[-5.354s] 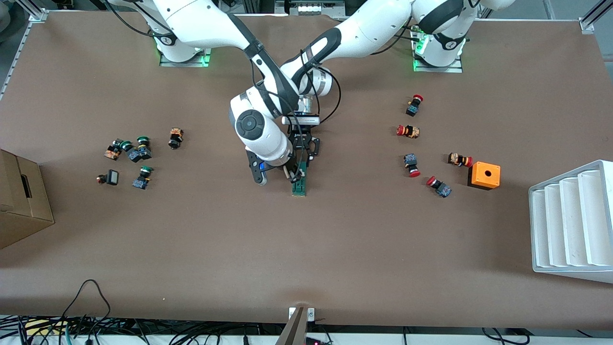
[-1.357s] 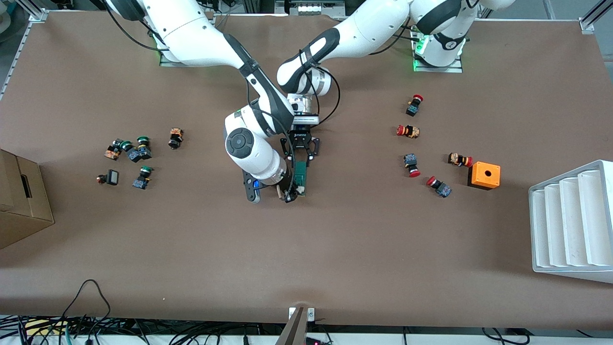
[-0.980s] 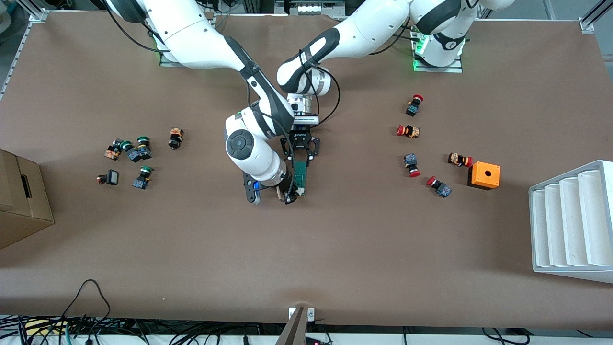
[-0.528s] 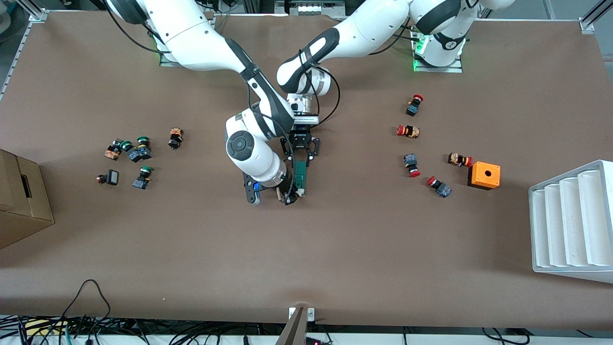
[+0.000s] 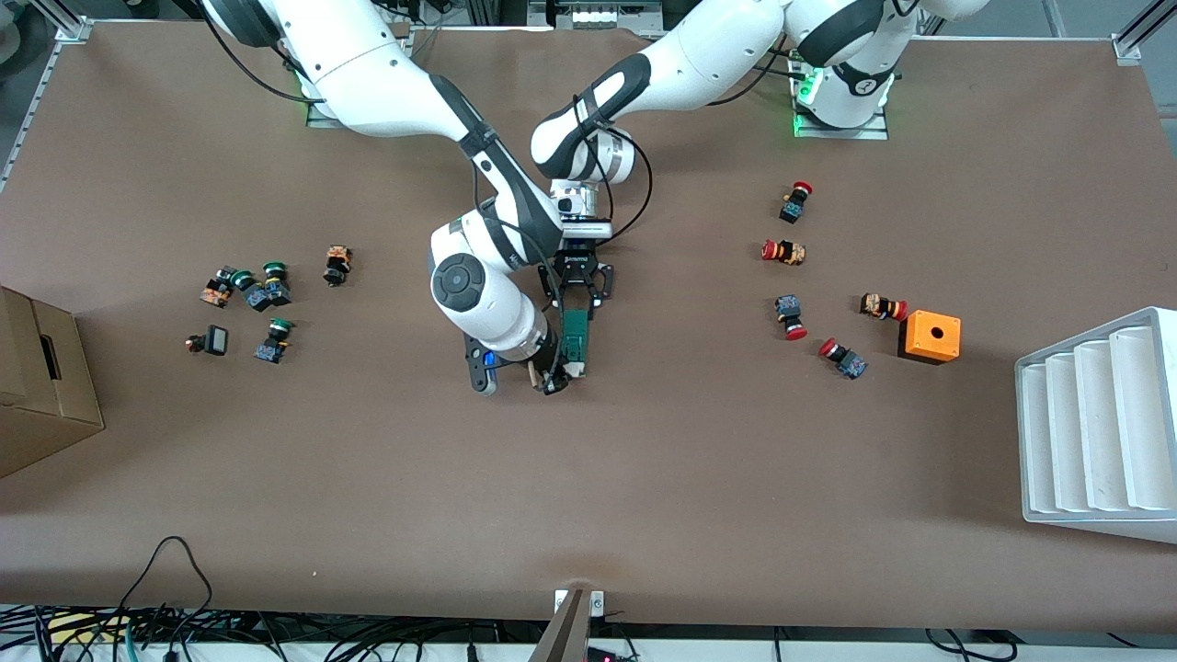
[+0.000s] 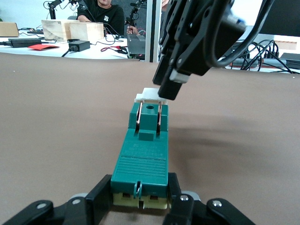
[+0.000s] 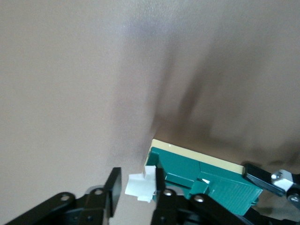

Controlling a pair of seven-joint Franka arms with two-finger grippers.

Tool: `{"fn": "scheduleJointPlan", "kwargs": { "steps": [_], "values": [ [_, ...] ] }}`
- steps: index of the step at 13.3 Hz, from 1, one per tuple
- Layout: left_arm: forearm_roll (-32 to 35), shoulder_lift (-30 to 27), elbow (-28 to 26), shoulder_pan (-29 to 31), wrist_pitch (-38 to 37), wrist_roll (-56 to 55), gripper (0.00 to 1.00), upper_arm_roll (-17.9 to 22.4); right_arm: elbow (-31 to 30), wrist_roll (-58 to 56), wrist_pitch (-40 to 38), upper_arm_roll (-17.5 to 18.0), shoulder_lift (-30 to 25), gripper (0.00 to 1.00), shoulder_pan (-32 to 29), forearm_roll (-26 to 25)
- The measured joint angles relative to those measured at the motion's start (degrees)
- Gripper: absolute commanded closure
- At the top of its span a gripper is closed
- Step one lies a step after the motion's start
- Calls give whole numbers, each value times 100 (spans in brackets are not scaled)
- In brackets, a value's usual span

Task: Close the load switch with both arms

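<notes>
Mid-tabletop [image 5: 644, 478], between red and green push-button clusters: load switch [image 5: 576, 337] lying flat, white end piece [image 6: 151, 95] toward the front camera. Left gripper [image 6: 139, 202] clenched on the switch's end nearer the bases. Right gripper [image 7: 136, 187] at the white end piece, fingers [image 7: 112, 190] apart, straddling it with a gap on one side.

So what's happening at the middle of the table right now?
The left tool is shut on one end of the green load switch, pinning it to the table. The right tool sits at the switch's white end piece, its fingers standing either side of that piece. Red and green push buttons lie toward either end, untouched.
</notes>
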Motion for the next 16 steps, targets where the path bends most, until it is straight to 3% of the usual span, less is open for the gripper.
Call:
{"fn": "scheduleJointPlan", "kwargs": {
  "steps": [2,3,4,5,16],
  "values": [
    [0,3,3,-2,-7,0,50,0,68,-17,-306,-2,-145,0,-87,-17],
    [0,4,4,-3,-9,0,45,0,97,-81,-490,-3,-273,0,-140,-93],
    [0,6,5,-4,-9,0,12,0,117,-219,-683,-7,-438,0,-204,-196],
    [6,18,20,-6,-4,0,0,1,122,-400,-888,-13,-620,0,-293,-272],
    [45,178,353,68,189,123,0,5,-498,-4505,-3330,-39,-2708,0,-1884,-590]
  ]
}}
